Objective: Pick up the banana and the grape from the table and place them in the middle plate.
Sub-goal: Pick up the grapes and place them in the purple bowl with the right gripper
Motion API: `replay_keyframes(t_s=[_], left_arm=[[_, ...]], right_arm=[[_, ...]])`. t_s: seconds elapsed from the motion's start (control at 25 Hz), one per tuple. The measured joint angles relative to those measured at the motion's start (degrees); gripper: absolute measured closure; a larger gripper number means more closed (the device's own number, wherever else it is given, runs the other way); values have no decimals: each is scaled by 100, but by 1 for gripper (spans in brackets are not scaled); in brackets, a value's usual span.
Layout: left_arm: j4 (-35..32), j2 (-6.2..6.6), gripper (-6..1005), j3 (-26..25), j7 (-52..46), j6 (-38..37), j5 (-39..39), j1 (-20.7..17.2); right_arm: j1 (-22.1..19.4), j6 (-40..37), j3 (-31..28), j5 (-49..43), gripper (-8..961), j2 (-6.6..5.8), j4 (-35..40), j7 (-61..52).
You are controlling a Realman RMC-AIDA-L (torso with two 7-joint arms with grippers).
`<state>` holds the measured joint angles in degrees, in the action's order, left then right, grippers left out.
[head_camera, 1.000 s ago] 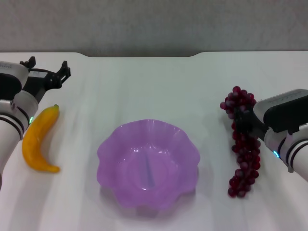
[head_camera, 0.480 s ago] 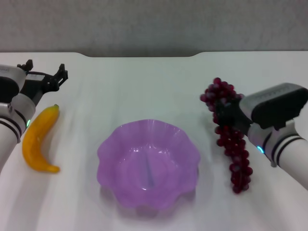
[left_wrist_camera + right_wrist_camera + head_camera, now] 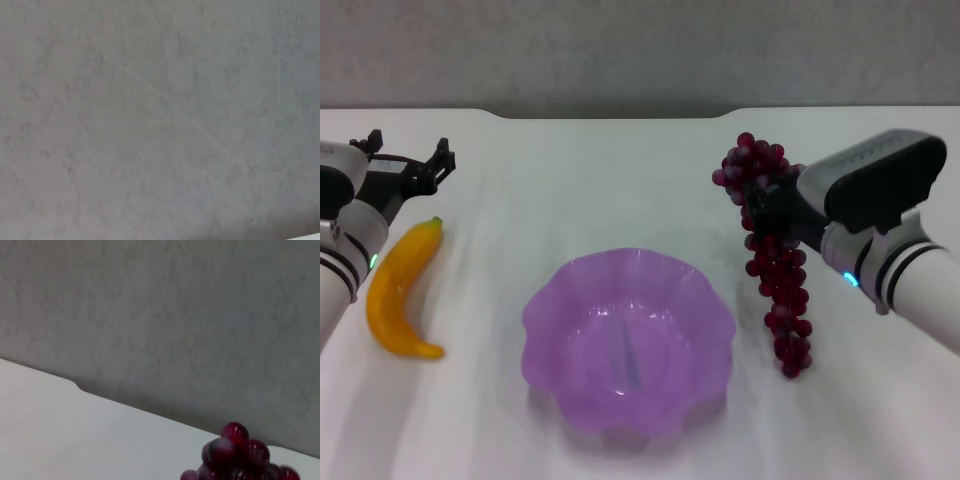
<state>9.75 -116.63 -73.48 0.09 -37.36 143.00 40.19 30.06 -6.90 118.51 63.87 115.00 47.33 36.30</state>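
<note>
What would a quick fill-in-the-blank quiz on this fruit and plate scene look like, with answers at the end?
1. The right gripper holds the grape lifted to the ____ of the middle plate.
2. The banana lies on the ____.
3. The left gripper hovers just beyond the banana with its jaws ____.
4. The middle plate's colour is ____.

Missing words: right; table; open; purple

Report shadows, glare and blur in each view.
Head view: soft, even light, a faint shadow under the middle plate, no glare; the grape hanging at the right gripper looks slightly smeared. Left wrist view: only a mottled grey wall. Right wrist view: the grape is soft-edged.
</note>
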Motion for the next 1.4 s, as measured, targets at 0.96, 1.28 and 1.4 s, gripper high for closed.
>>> replay_keyframes(t_s=[0.96,1.28,1.4], left_arm=[[0,17,103,0,9,10,9,-30],[0,12,103,0,9,10,8,-9],[0,11,103,0,9,10,6,-8]], right_arm=[[-470,2794,-1206,-1147,747,19,3106,902],[-563,2429,-136,-936,748,22,3238,914],[-509,2365,77,-725,748,22,2975,912]])
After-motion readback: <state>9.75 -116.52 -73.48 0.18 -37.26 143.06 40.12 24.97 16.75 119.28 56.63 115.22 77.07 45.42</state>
